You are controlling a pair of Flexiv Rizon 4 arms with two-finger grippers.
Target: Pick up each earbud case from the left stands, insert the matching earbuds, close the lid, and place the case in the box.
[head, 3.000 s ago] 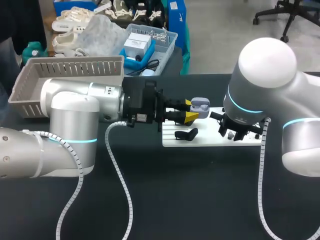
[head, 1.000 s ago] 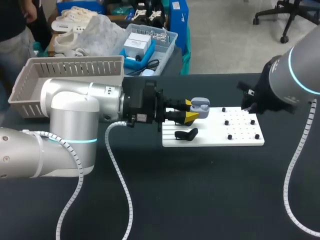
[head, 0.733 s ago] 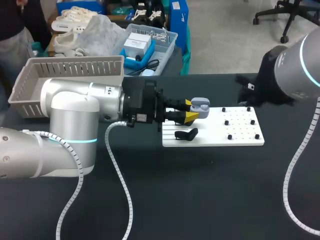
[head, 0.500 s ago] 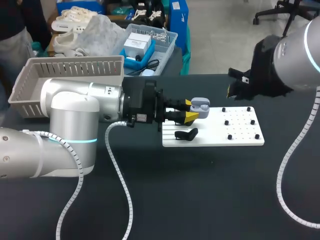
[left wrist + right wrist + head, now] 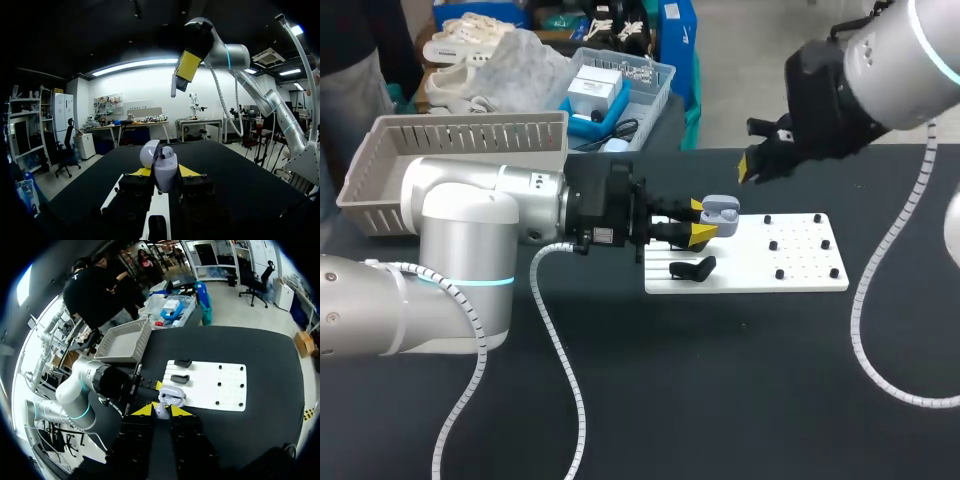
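A grey earbud case (image 5: 720, 211) with its lid up is held above the left end of the white board (image 5: 750, 270), and my left gripper (image 5: 698, 224) is shut on it. From the left wrist, the case (image 5: 165, 170) stands upright between the yellow fingertips (image 5: 188, 171). My right gripper (image 5: 751, 167) hangs high, up and to the right of the case. It is shut on a small white earbud (image 5: 173, 90), whose tip shows below the yellow pad. In the right wrist view the case (image 5: 171, 395) lies just ahead of the right gripper (image 5: 160, 411).
A black stand (image 5: 692, 268) sits on the board's left part and small black pegs (image 5: 779, 273) dot its right part. A grey slatted basket (image 5: 450, 160) stands at the table's back left, behind my left arm. Dark bare table lies in front of the board.
My right arm has lifted off the board's right end and swung up and left, toward the space above the case. My left arm and the case have stayed still.
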